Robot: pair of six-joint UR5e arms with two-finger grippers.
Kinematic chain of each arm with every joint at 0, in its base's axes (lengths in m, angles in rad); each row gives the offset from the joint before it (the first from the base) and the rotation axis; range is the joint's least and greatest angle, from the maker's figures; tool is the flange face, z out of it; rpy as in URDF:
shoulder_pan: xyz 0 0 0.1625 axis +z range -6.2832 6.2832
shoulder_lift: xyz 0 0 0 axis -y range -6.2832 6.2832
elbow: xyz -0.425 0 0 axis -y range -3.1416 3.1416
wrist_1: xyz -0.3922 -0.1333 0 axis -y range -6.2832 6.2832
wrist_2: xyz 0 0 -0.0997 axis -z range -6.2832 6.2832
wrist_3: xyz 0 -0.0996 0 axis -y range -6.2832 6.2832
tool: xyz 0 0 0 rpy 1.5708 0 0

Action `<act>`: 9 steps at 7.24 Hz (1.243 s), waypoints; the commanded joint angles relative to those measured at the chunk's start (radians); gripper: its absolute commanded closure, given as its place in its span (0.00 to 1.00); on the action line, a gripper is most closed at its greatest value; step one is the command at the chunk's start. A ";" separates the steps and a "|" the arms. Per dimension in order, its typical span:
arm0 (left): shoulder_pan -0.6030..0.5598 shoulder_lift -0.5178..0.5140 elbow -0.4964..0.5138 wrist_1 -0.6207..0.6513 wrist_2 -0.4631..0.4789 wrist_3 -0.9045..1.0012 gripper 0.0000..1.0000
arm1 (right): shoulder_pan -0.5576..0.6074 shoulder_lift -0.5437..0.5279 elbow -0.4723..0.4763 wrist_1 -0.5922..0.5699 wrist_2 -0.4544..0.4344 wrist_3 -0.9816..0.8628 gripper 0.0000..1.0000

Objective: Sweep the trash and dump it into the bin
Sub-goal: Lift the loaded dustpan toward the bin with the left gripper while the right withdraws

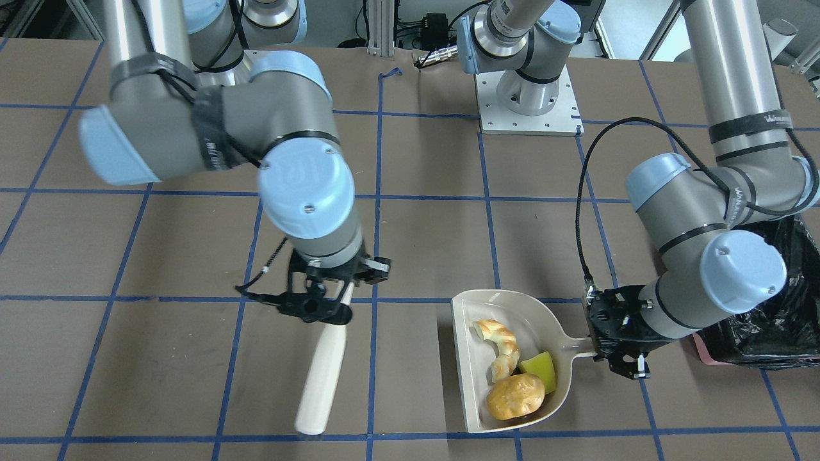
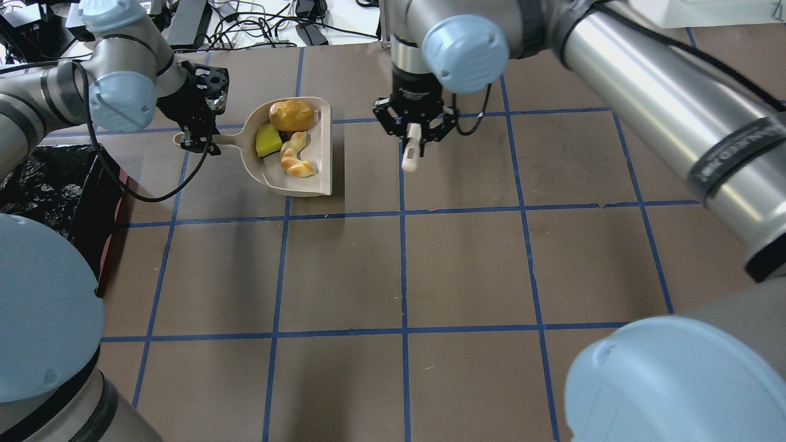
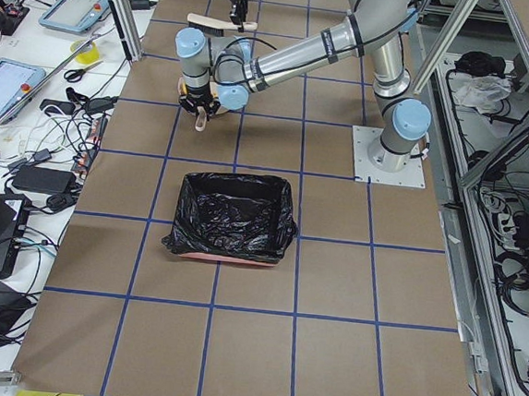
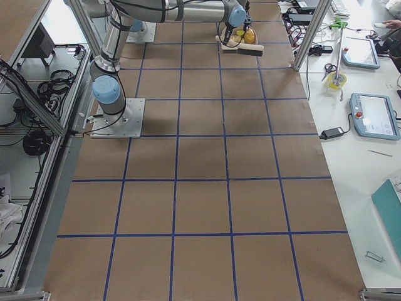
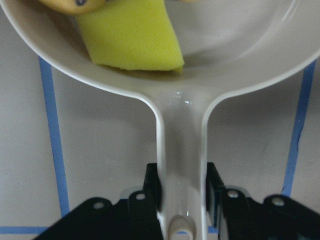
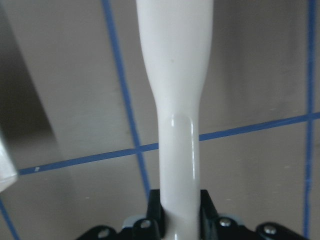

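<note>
The beige dustpan (image 1: 471, 320) is held above the table with all the trash in it: a golden-brown potato-like lump (image 1: 514, 397), a tan croissant-like piece (image 1: 500, 346) and a yellow sponge wedge (image 1: 539, 370). My left gripper (image 1: 615, 342) is shut on the dustpan's handle (image 5: 182, 150), and the sponge (image 5: 135, 35) lies just beyond it. The bin (image 1: 769, 320), lined with a black bag, stands right behind my left arm. My right gripper (image 1: 320, 301) is shut on a white brush handle (image 1: 323, 378) about one grid square from the pan's open side. The bristles are hidden.
Brown table surface with blue tape grid lines. The left arm's base plate (image 1: 528, 105) stands at the robot's side of the table. In the overhead view the bin (image 2: 43, 184) sits at the left edge and the dustpan (image 2: 322, 178) at the far left.
</note>
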 commanded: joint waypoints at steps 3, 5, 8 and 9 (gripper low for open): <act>0.279 0.116 0.136 -0.438 -0.088 0.259 1.00 | -0.363 -0.168 0.185 0.012 -0.119 -0.450 1.00; 0.422 0.116 0.187 -0.480 -0.018 0.419 1.00 | -0.541 -0.136 0.268 -0.166 -0.135 -0.655 1.00; 0.556 0.105 0.297 -0.470 0.181 0.538 1.00 | -0.565 -0.119 0.345 -0.224 -0.148 -0.705 1.00; 0.555 0.113 0.331 -0.461 0.262 0.538 1.00 | -0.566 -0.104 0.363 -0.229 -0.146 -0.717 1.00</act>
